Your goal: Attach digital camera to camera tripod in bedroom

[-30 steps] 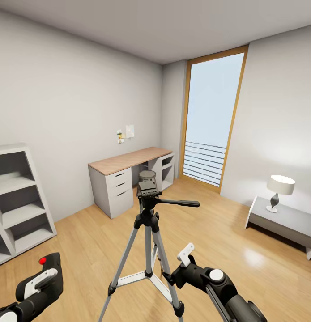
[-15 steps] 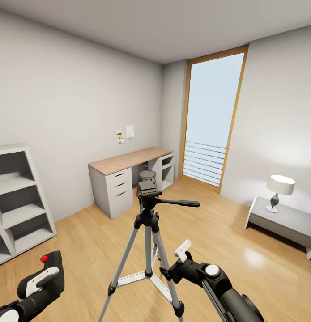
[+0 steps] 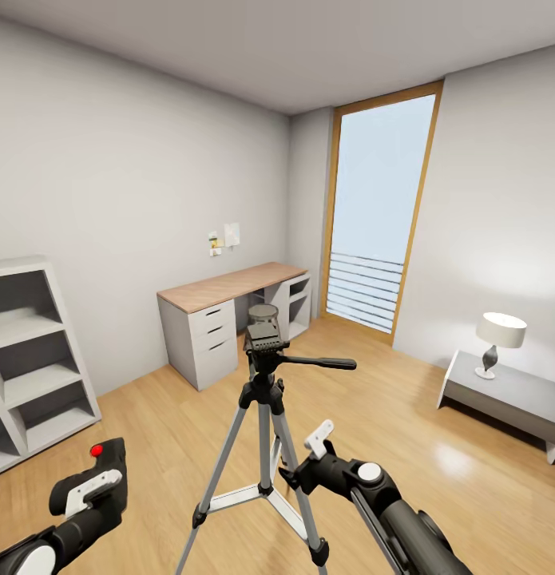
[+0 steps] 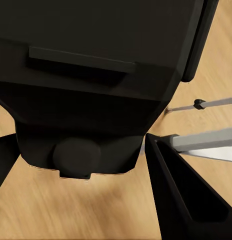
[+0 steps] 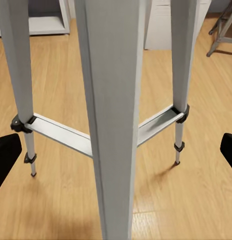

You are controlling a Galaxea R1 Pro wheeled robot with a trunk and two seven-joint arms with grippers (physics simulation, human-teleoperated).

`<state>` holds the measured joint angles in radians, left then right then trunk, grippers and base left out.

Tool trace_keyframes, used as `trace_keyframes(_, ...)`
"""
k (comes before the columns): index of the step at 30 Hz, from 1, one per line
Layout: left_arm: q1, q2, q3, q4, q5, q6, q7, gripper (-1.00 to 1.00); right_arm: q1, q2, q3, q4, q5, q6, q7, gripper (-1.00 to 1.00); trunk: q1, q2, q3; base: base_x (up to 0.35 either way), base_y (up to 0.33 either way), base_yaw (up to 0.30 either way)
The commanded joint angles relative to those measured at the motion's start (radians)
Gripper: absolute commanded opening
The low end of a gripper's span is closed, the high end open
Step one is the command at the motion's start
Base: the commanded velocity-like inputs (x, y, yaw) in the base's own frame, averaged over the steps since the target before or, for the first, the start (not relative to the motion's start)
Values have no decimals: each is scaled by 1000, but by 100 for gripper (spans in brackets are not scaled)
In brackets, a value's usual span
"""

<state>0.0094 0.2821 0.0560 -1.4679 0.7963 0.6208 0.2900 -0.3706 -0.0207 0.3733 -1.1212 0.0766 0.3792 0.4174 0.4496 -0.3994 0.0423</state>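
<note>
Tripod: legs are showing as brushed silver metal, smooth with a soft satin sheen; joints, feet and head are reading as matt black plastic. Cross braces are looking like the same pale metal.

Camera: body is appearing as matt black plastic, smooth; the red button is looking glossy.

Left gripper: black matt casing with a white plastic plate.

Right gripper: black matt casing, with a white plastic plate.

Floor: light wood planks are showing a lacquered, slightly reflective finish.

Desk: top is looking like matt wood, body smooth white.

Walls: matt pale grey paint.
</note>
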Motion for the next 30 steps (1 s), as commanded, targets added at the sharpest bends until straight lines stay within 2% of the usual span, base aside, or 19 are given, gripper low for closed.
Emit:
trace_keyframes(1,0,0,-2,-2,7,-2,8,-100,-2,0,1,1,9,1,4,100,0,-1,0,0,0,0)
trace_keyframes(9,-1,-1,-8,2,4,-22,-2,-100,-7,2,3,13,11,-5,4,100,0,-1,0,0,0,0)
trace_keyframes(15,-2,-2,-5,9,8,-37,-78,-100,-8,2,4,28,12,-7,4,100,0,-1,0,0,0,0)
trace_keyframes(20,-2,-2,-2,11,7,-62,-117,-100,-13,10,5,63,14,-9,3,100,0,-1,0,0,0,0)
trace_keyframes(30,-2,6,1,13,-5,-95,-148,-100,-22,26,7,104,16,-41,2,100,0,-1,0,0,0,0)
